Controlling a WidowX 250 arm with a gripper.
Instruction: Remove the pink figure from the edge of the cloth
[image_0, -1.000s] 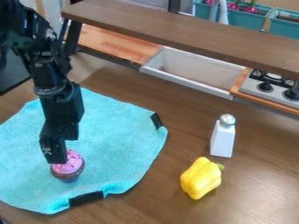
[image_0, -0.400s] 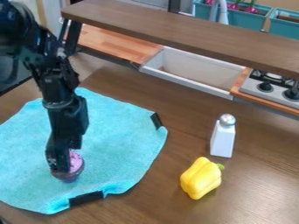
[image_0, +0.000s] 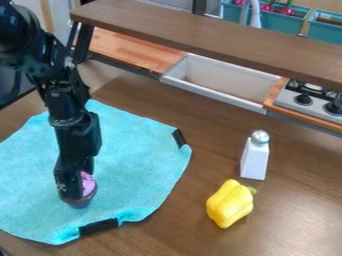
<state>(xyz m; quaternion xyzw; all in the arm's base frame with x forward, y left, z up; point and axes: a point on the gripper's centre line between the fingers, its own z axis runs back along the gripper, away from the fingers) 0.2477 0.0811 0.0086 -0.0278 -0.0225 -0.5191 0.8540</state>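
From the camera view, I had the arm coming in from the upper left, with the tool hanging down over the turquoise cloth. The tool was right at the pink-topped cupcake, hiding part of it from me. Pink icing showed just to the right of the tool's lower end, and the dark cup showed below it. I couldn't tell whether the tool was open or closed, or whether it had any grip on the cupcake. The cupcake was upright on the cloth, inward of its near edge.

A black patch lay on the cloth's edge, below the tool and slightly right. Another black patch was at the edge farther up and to the right of the tool. Well off to the tool's right, the yellow pepper lay on the brown bench, beyond the cloth. The white shaker with its silver cap stood just above the pepper in my view, upright and apart from it.

Up and to the right of the tool, past the bench, I saw a white basin and, farther right, a stove with black knobs. A brown shelf ran above them.
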